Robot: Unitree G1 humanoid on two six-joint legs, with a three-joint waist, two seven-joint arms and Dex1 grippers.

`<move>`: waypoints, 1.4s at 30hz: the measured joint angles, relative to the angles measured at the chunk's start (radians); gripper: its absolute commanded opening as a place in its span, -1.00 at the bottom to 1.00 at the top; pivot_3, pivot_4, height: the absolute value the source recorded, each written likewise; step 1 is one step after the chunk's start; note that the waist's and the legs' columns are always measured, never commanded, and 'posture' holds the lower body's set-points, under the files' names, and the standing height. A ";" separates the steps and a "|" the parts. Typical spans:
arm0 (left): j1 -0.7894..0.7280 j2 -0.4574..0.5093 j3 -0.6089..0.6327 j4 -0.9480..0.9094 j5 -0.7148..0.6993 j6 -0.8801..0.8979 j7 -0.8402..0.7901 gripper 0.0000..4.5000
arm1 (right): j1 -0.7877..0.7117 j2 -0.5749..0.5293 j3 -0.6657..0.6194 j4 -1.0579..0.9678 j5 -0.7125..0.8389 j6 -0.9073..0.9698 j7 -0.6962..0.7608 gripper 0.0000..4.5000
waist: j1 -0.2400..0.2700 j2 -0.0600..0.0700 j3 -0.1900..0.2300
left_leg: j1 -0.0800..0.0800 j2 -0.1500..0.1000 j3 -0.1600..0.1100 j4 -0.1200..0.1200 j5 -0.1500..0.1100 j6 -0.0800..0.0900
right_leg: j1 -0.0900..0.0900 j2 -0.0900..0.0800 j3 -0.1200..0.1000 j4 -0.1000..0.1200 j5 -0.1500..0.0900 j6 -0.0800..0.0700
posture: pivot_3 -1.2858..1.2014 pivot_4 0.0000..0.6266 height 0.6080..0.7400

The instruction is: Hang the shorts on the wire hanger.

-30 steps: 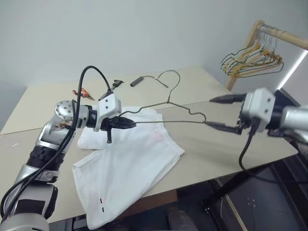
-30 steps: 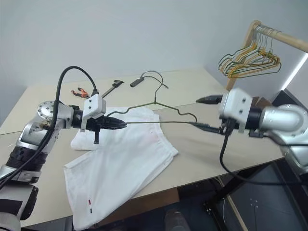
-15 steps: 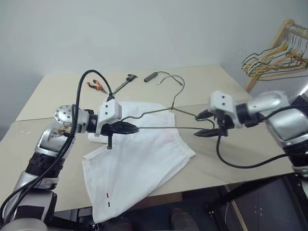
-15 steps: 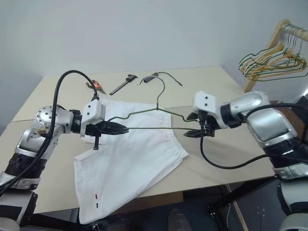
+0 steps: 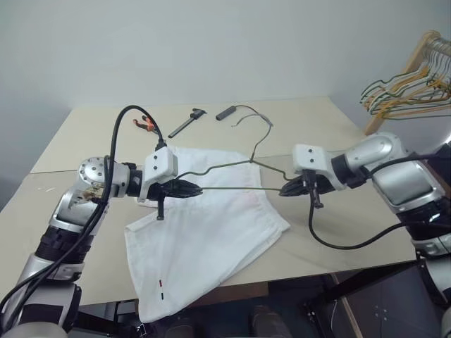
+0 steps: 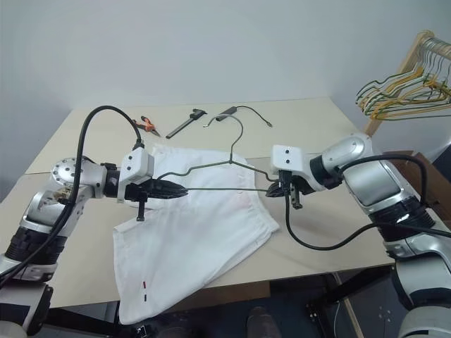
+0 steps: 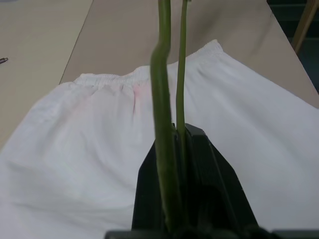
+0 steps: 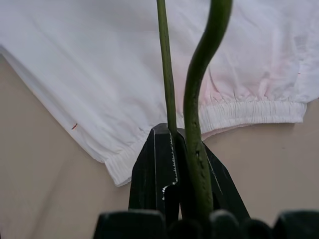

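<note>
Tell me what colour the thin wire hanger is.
Dull olive-green; the thin wire hanger shows it best in the left wrist view.

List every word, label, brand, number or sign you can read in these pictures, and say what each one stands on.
None: no readable text stands on anything here.
The shorts: a tiny red and dark mark near a hem, too small to read as letters.
The wire hanger, held at its ends by the left gripper and the right gripper: bare wire, no label.
The tools on the table: no legible marking.
</note>
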 measured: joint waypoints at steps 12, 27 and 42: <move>0.076 0.017 0.133 0.145 -0.045 -0.003 0.029 0.98 | 0.338 -0.108 -0.229 -0.031 0.116 0.375 -0.107 -1.00 | -0.002 0.000 0.000 | 0.001 0.000 0.001 0.001 0.000 0.000 | 0.002 0.000 0.000 0.000 0.001 -0.001 | -0.04 -1.00 1.00; 0.294 -0.052 0.237 -0.139 -0.198 -0.013 0.096 0.98 | 0.115 0.010 -0.132 0.400 0.193 0.768 -0.125 -1.00 | 0.005 0.001 -0.001 | 0.004 0.000 0.001 0.000 0.000 0.000 | 0.005 0.001 0.001 -0.002 0.003 -0.001 | 0.00 -1.00 1.00; 0.387 -0.043 0.264 -0.219 -0.204 0.002 0.155 0.98 | 0.113 -0.050 -0.075 0.406 0.214 0.706 0.048 -1.00 | 0.056 0.001 -0.001 | 0.005 0.001 0.009 0.000 0.000 0.000 | 0.005 0.002 0.001 -0.003 0.003 -0.001 | 0.05 -1.00 1.00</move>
